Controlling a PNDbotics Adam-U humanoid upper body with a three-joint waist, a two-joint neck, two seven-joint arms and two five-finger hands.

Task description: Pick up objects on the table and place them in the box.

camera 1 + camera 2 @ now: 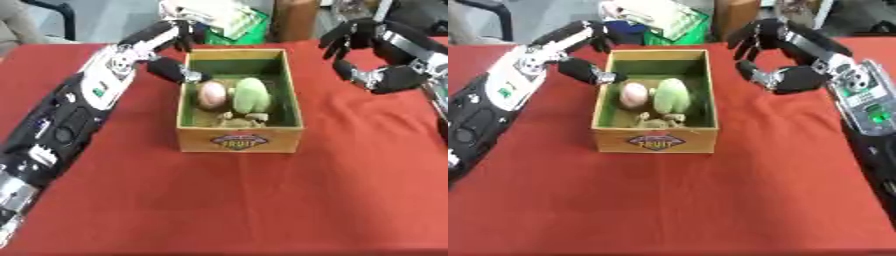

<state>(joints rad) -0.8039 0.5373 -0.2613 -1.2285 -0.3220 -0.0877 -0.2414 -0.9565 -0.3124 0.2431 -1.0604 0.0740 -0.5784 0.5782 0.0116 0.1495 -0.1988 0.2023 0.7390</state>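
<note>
Red cloth (262, 200) spread across the counter (500, 250), edge to edge. Beyond the far edge, a green basket (248, 31) heaped with pale packets (654, 15), beside a brown upright cylinder (296, 19).

wooden box (240, 138) upright mid-table, green-lined; pink round object (211, 95) beside green object (252, 94) inside.

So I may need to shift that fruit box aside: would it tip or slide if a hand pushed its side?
The wooden box looks low and wide, so it would likely slide, not tip. The red tablecloth might drag and wrinkle. The green fruit inside could roll a little.
</note>
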